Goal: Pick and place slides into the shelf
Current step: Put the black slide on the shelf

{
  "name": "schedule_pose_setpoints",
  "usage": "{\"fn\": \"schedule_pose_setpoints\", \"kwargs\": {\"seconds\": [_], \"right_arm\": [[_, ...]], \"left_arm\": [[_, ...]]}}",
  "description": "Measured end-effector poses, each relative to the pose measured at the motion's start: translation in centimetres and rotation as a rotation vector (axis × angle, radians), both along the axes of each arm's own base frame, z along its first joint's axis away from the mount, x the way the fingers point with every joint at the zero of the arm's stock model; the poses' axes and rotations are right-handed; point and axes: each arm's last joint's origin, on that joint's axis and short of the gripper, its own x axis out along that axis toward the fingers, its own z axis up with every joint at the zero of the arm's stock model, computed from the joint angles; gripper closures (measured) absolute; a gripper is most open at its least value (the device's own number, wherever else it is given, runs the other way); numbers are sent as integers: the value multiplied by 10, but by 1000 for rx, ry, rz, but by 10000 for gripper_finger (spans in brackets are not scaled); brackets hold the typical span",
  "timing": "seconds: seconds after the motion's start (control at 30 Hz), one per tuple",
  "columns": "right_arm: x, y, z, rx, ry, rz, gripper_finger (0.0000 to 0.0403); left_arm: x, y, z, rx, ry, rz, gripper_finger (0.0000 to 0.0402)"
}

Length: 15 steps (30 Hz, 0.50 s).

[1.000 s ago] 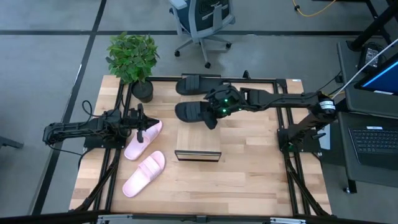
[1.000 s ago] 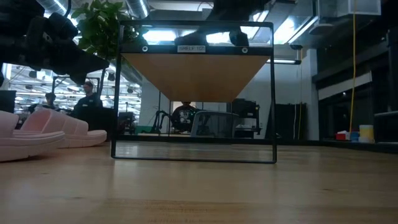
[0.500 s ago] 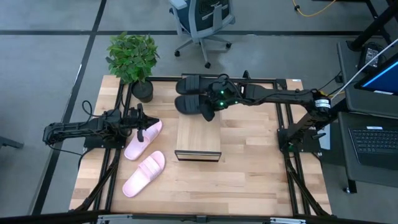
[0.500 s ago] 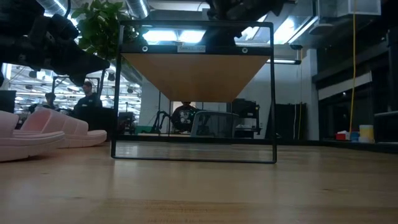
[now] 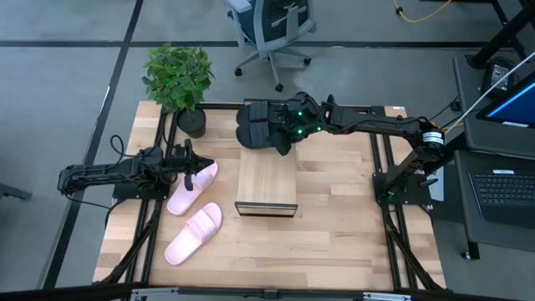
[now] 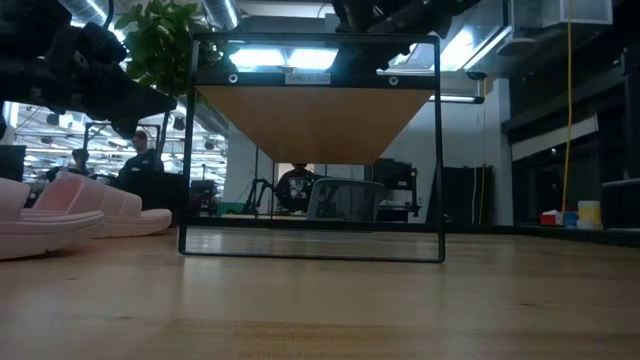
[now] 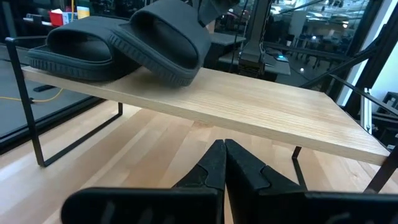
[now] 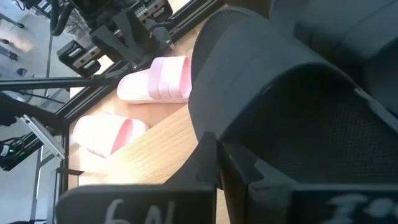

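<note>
A: What's around the work area?
B: Potted plant at the far left corner of the tabletop. Office chair on the floor past the far edge. Laptop off the right edge. People show in the room behind in the low view, small.

A: Slides?
B: Two pink slides near the left edge, one just beside the left gripper, the other closer to the near edge. One black slide lies on the far end of the shelf. The second black slide is right beside it, tilted, one edge on the plank.

A: Right arm?
B: Stretched from the right edge toward the far middle of the tabletop. Right gripper is clamped on the second black slide, fingers through its strap.

A: Left arm?
B: Low along the left edge, pointing at the shelf. Its fingers are pressed together, holding nothing.

A: Anything blocking?
B: The rest of the shelf plank is bare.
</note>
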Motion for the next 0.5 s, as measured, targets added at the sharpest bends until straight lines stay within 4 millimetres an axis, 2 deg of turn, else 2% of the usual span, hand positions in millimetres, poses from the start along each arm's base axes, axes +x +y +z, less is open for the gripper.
{"fn": "schedule_pose_setpoints", "kwargs": {"seconds": [0.5], "right_arm": [[-4,-14,1,-11,-24,27,397]], "left_arm": [[0,1,0,3,-4,27,401]]}}
